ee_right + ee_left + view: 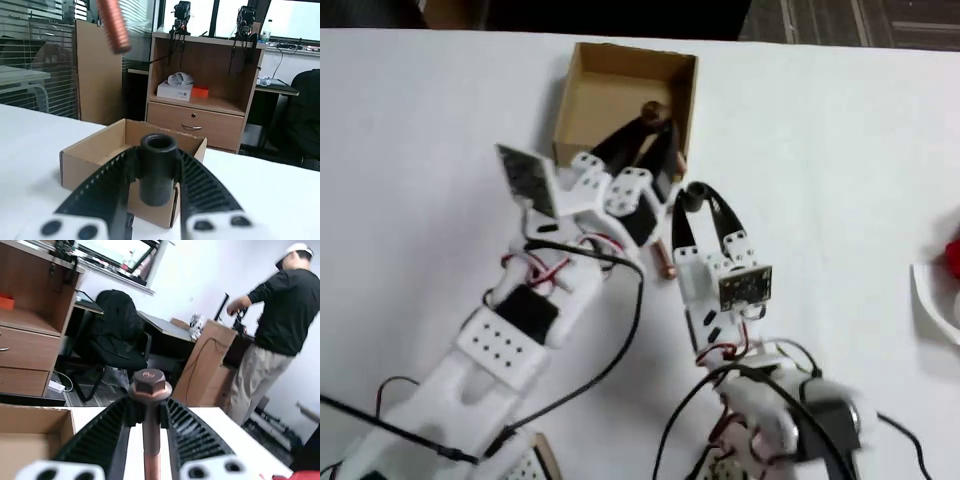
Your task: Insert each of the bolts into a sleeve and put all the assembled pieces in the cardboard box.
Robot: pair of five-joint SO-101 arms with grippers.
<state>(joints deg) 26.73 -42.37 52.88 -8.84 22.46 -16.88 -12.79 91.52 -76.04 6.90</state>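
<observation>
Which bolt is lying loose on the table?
The bolt lying flat on the table, beside the right gripper that holds the sleeve. The other bolt stands clamped in the left gripper, above the cardboard box.

Left wrist view: bolt [150, 386] shank runs out of frame between the fingers of the left gripper [150, 407], thread end unseen; cardboard box [35, 417] cut off, one corner showing. Right wrist view: copper threaded end [114, 25] blurred, remainder cut by the edge; sleeve [158, 170] flanks hidden by the right gripper [158, 155]. High view: red object [952, 252] and white dish [932, 300] cut off at the right edge; copper piece [666, 263] too small to identify.
</observation>
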